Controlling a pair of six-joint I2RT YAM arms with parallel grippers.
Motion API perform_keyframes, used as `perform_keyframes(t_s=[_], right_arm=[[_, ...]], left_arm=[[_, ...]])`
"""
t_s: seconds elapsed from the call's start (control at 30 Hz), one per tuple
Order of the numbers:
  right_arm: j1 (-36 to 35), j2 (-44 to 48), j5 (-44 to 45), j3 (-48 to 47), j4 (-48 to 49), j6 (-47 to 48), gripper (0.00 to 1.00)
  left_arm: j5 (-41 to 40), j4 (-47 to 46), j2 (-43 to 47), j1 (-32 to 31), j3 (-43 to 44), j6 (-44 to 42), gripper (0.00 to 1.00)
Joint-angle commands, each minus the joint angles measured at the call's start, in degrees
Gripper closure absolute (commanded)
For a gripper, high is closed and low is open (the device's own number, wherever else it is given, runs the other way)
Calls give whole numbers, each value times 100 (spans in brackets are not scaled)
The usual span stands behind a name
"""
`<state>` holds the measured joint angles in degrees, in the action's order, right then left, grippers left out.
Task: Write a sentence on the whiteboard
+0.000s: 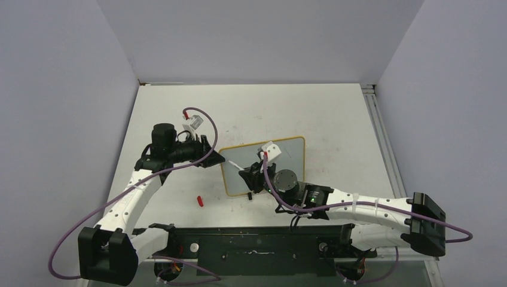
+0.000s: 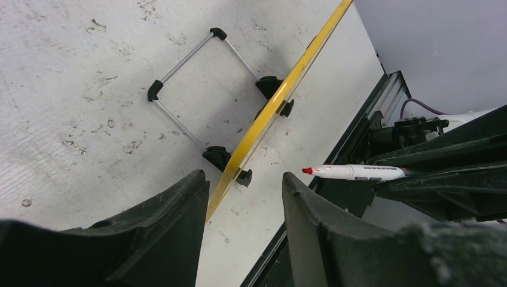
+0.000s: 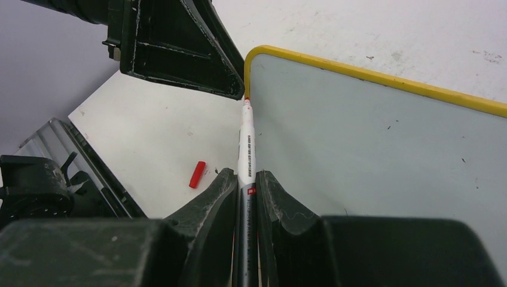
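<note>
Whiteboard (image 3: 370,155) stands propped on its wire stand (image 2: 186,60) abt mid-table (image 3: 382,30), face toward the arms. The part of the face that shows is blank, no red strokes, so afaict none of the sentence is down yet. Marker (image 3: 246,143) is uncapped, red tip right at the board's upper-left corner, just beside the yellow frame. Can't tell from the wrist cam if it's touching the surface or just off it. Your right gripper (image 3: 245,178) has its jaws pinching the marker barrel, pen pointing straight out past the fingers. Your left gripper (image 2: 245,178) is at the board's left edge w/ jaws spread, one finger each side of the frame. There's a clear gap on at least one side, so I wouldn't call that a grip. Red cap (image 3: 197,174) lies on the table near the board's near-left corner, apart from both. So imo you're at the very start of the writing step: brace the board, then first stroke. Next move needs the left to clamp the frame w/o tipping the board off its stand. Then the right sets the tip down lightly & drags rightward. It's only leaning on thin wire, so too much push prob shoves it back. Start a bit inboard so the first letter doesn't land on the frame.
</note>
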<state>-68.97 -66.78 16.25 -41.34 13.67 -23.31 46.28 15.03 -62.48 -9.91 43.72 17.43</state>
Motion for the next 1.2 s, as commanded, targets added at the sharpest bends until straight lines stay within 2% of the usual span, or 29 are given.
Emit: perform_keyframes(t_s=[0.0,0.13,0.47,1.17], right_arm=[[42,-116,145,-195,463,71,95],[41,-180,255,-205,488,114,95],[46,-352,331,-287,585,218,95],[33,-569,559,-435,593,434,95]], left_arm=[[-49,-221,-13,-39,117,-76,55],[-151,-194,-40,-59,119,-81,60],[-149,-173,-190,-152,119,-56,62],[-304,-106,-327,-246,145,-100,77]])
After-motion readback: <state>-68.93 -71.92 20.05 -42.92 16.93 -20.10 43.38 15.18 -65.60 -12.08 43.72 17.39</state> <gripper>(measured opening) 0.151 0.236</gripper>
